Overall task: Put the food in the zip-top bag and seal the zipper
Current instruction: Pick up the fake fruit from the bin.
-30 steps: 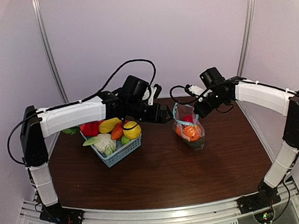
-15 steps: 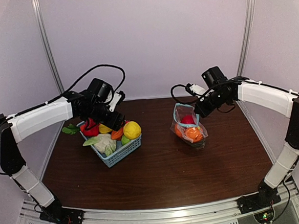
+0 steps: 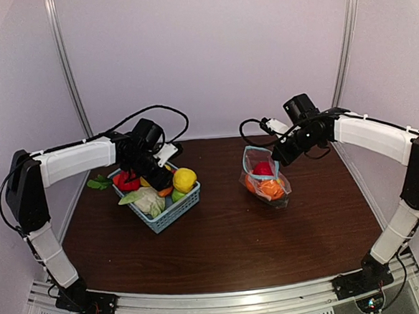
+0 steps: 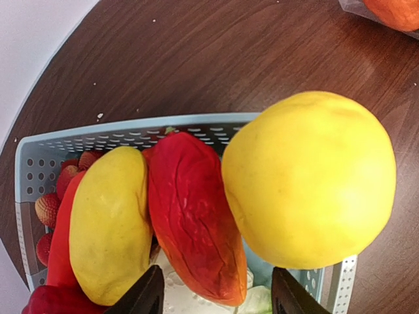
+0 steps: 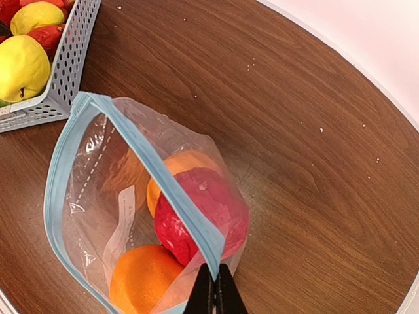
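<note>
dark wood table (image 3: 229,234) carries a light-blue basket (image 4: 39,157) and, apart to its right, the zip-top bag (image 5: 98,196), mouth open, orange food (image 5: 141,278) and red food (image 5: 203,209) inside; right gripper (image 5: 210,294) pinches the zipper (image 5: 157,178) tight; left gripper (image 4: 219,297) hangs over the basket, fingers spread, clamping nothing, astride a red toy (image 4: 193,222) beside a yellow fruit (image 4: 308,176)
</note>
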`<action>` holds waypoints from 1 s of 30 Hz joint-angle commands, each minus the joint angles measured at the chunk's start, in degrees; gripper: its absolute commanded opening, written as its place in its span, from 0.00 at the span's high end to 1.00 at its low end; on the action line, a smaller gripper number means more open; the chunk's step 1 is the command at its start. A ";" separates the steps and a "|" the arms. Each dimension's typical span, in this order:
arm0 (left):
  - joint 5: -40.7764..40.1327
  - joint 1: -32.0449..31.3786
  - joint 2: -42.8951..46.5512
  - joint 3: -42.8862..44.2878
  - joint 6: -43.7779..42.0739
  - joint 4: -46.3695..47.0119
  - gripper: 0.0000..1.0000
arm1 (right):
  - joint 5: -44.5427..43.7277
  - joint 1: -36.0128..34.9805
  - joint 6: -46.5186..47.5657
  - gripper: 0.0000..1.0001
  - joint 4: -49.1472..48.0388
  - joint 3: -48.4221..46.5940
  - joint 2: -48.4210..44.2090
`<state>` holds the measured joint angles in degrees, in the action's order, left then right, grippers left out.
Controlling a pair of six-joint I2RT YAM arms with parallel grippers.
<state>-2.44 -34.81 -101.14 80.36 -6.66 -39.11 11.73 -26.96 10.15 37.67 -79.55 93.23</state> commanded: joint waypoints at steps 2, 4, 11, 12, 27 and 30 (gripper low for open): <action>-0.25 0.18 -1.08 -0.45 -2.81 1.84 0.43 | 0.89 0.33 -0.41 1.00 -0.13 0.28 -1.66; 0.07 0.18 -1.62 -0.28 -2.72 2.26 0.42 | 1.01 0.34 -0.41 1.00 -0.20 0.19 -1.39; -4.06 1.91 -4.94 1.69 4.39 -0.60 0.44 | 1.04 0.33 -0.33 1.00 -0.18 0.42 -1.63; -3.71 2.01 -5.09 1.35 5.20 -0.69 0.43 | 1.02 0.33 -0.36 1.00 -0.20 0.52 -1.65; -4.32 2.02 -2.77 4.31 11.75 -7.08 0.62 | 0.99 0.33 -0.25 1.00 -0.40 0.67 -1.49; -7.60 2.02 -0.98 6.64 13.06 -12.96 0.63 | 1.24 0.36 -0.22 1.00 -0.24 0.46 -1.55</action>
<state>-6.09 -33.04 -106.37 83.02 3.25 -44.40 12.08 -26.96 10.15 37.65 -79.44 93.19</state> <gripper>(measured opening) 0.431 0.005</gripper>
